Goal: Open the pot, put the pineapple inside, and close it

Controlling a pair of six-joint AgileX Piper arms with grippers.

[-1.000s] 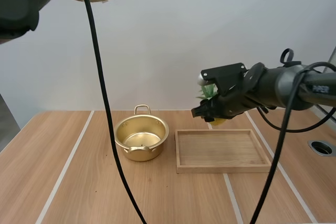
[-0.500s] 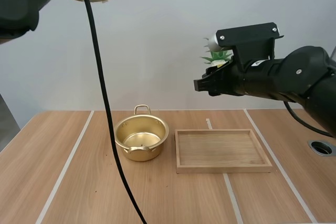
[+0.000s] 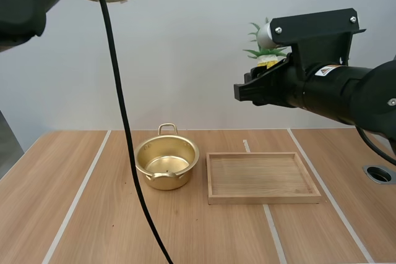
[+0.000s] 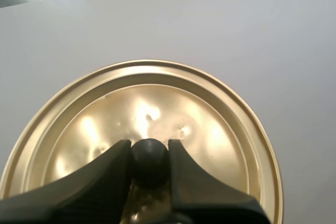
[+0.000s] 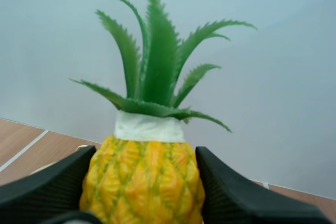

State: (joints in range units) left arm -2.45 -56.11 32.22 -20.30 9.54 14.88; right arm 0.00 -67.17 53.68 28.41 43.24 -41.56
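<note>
Right hand (image 5: 143,190), clamped on pineapple (image 3: 267,60), rose well above tray (image 3: 263,199), still right of open pot (image 3: 167,163). Left hand (image 4: 149,162) pinched lid (image 4: 157,106) high. Carry toward pot likely next.

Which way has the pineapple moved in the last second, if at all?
Yes. In the high view the pineapple has risen, from just above the back edge of the wooden tray to high over it.

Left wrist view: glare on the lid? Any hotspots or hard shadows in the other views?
Left wrist view: yes, several bright hotspots on the lid around its knob. High view: mild sheen inside the pot, only soft shadows on the table. Right wrist view: pineapple evenly lit, no glare.
</note>
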